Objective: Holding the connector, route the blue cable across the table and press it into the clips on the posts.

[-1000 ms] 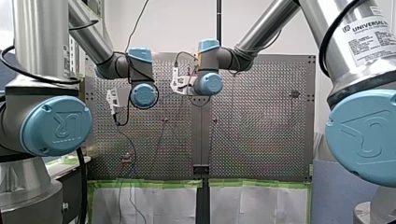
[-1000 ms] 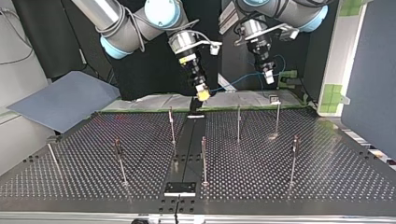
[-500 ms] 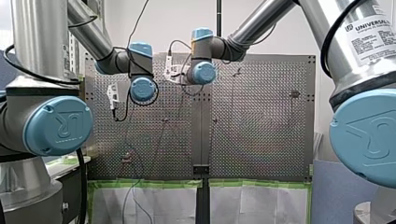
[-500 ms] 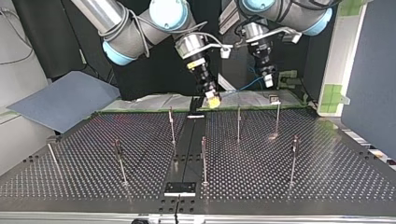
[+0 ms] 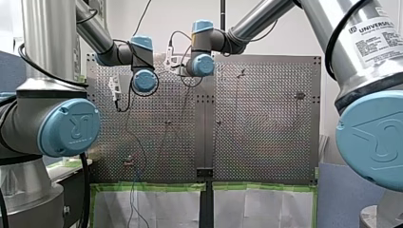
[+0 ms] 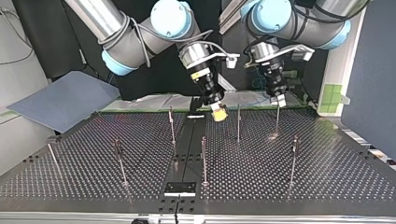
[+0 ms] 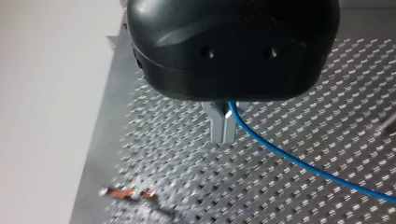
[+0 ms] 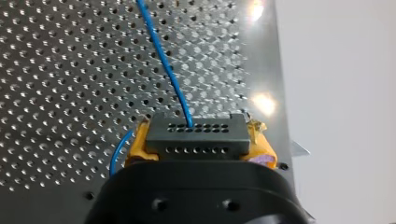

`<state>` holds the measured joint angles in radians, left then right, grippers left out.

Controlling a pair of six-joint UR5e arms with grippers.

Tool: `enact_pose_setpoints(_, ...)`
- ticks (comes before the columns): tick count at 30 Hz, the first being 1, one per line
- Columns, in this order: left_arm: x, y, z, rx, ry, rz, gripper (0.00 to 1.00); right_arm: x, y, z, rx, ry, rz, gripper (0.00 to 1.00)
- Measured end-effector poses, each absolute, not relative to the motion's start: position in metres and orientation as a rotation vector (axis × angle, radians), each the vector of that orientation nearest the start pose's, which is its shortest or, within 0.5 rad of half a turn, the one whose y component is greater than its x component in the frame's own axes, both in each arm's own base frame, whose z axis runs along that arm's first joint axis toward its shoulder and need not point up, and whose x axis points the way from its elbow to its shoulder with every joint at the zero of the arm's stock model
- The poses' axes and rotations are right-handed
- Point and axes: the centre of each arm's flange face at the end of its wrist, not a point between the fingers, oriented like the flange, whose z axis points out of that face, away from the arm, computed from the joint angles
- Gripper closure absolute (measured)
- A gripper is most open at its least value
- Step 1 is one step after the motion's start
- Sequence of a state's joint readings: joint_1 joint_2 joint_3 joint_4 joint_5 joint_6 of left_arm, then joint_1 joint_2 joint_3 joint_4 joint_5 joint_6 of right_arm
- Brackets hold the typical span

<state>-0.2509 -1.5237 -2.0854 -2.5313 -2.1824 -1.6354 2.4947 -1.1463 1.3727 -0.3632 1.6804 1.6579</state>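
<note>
Seemingly the routing step, with no pressing done yet. Right gripper [image 6: 218,113] closed by its yellow pads on the dark connector [image 8: 196,136], held above the edge of the table [image 6: 303,186] nearest the arms, blue cable [image 8: 163,65] leaving the connector's face. Left gripper [image 7: 223,128] with metal fingers almost together, apparently pinching the cable further along. Next, probably: carry the connector toward the nearest post [image 6: 238,126], keep the cable taut between both grippers, then lower it onto the post's top

Slim posts [image 6: 204,158] across table [image 6: 327,186]; open lanes between
</note>
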Motion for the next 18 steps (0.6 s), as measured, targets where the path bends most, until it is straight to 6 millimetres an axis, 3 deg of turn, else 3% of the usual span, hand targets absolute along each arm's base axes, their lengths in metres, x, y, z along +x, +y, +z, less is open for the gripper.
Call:
enact_pose_setpoints(5, 0.409, -0.164, 0.338, -0.403, 1.376, 0.193, 1.00, 0.618, -0.313, 0.372, -2.253, 1.027, -2.637, 1.00)
enact_pose_setpoints(13, 0.426, -0.138, 0.349, -0.437, 1.350, 0.229, 1.00, 0.626, -0.323, 0.390, -2.202, 1.021, -2.664, 1.00)
enact_pose_setpoints(18, 0.435, -0.132, 0.359, -0.422, 1.333, 0.214, 1.00, 0.628, -0.330, 0.406, -2.155, 1.017, -2.671, 1.00)
